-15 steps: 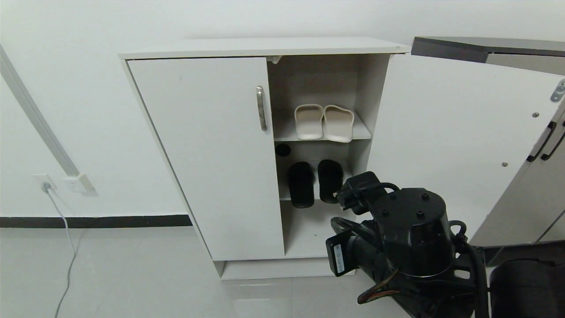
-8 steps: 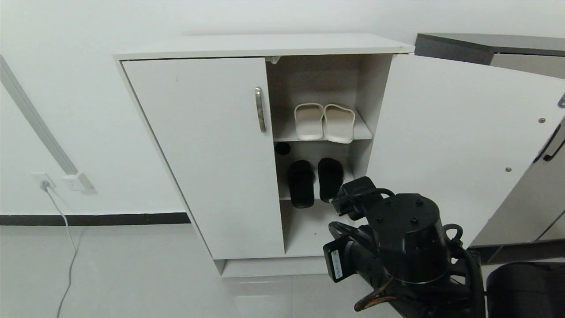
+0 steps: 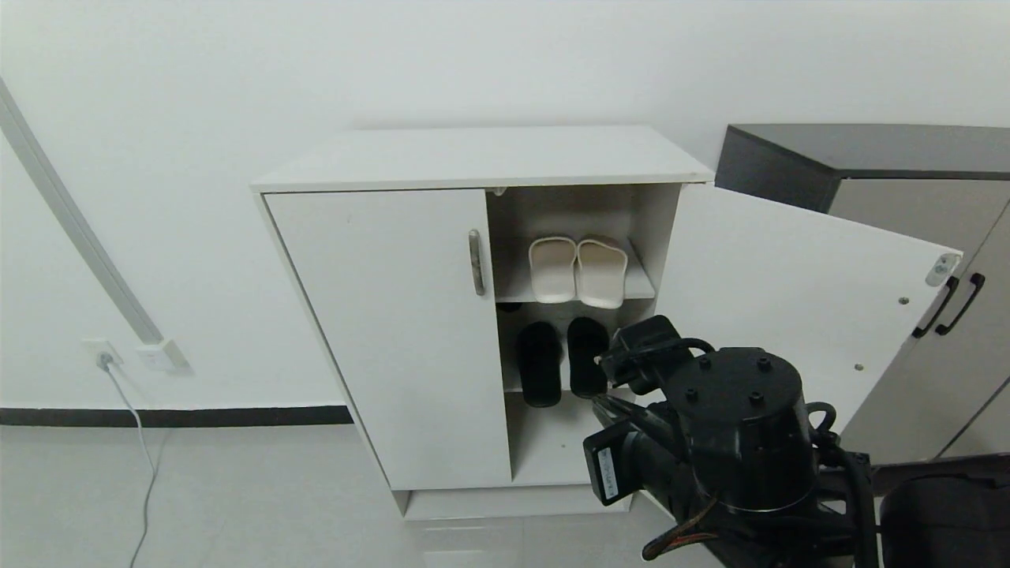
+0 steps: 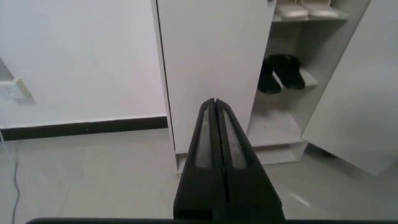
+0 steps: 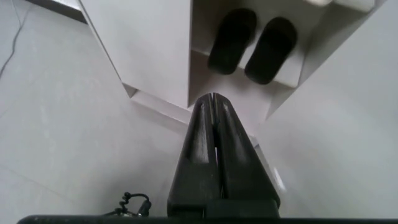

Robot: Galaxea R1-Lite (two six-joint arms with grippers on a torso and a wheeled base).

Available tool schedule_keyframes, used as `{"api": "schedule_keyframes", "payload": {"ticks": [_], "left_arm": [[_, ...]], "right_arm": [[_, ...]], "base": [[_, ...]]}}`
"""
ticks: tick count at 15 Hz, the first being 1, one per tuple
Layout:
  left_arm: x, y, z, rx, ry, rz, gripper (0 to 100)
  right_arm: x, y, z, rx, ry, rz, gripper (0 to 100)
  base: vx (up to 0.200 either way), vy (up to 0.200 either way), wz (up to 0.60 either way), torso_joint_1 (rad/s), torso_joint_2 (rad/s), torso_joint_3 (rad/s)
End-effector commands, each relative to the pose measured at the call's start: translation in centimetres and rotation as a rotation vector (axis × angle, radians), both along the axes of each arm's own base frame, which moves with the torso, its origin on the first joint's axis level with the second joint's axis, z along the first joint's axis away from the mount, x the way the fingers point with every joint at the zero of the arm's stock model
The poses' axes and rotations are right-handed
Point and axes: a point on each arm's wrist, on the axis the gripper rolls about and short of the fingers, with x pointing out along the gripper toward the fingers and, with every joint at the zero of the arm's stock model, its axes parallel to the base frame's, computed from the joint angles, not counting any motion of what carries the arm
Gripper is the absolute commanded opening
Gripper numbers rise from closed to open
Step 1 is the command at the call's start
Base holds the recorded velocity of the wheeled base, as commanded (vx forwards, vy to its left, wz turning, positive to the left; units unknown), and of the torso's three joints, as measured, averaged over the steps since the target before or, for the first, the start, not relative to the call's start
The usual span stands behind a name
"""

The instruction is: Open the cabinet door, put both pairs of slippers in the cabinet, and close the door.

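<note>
1. The cabinet (image 3: 473, 158) stands at centre frame in the head view, against the wall. Its closed left door (image 3: 387, 331) carries a handle (image 3: 475, 262) at its inner edge.
2. The white slippers (image 3: 552, 268) are a pair on the upper shelf, side by side, with their long axes running front to back.
3. The black slippers (image 3: 540, 363) are a pair on the shelf below, laid the same way. Both pairs are already inside, so judge the loading done.
4. The open right door (image 3: 789, 300) is swung out towards the right of the frame. It is hinged upright on the cabinet's right wall, and its free edge lies far right, beside a grey cupboard (image 3: 868, 158).
5. The left gripper (image 4: 214, 102) has its fingers pressed together with nothing between them. It points at the cabinet's closed left door.
6. The right gripper (image 5: 212, 96) also has its fingers pressed together and is empty. It hangs before the open compartment, in front of the black slippers.
7. Note the governing relation. The door panel lies to the right of your right arm at lower right of the head view, so that arm is the nearer one. Closing likely calls for a push on the door's outer face, which is turned away, leftward towards the opening.
</note>
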Motion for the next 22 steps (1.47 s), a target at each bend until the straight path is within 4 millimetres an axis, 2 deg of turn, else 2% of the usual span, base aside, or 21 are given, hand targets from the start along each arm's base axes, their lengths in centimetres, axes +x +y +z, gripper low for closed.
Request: {"api": "schedule_keyframes", "payload": {"ticks": [1,12,22], "left_arm": [[0.01,0.0,0.0,0.0,0.001,0.001,0],[0.01,0.0,0.0,0.0,0.001,0.001,0],[0.01,0.0,0.0,0.0,0.001,0.001,0]], "right_arm": [[-0.01,-0.02,-0.05,-0.001,0.001,0.0,0],[-0.11,-0.18,-0.23,-0.012,0.003,0.001,0],[-0.18,-0.2,-0.32,-0.012,0.002,0.003,0]], "base": [[0.0,0.0,0.0,0.124,-0.47,-0.339],[0.0,0.0,0.0,0.168,-0.49,-0.318],[0.0,0.0,0.0,0.24,-0.57,-0.326]]}}
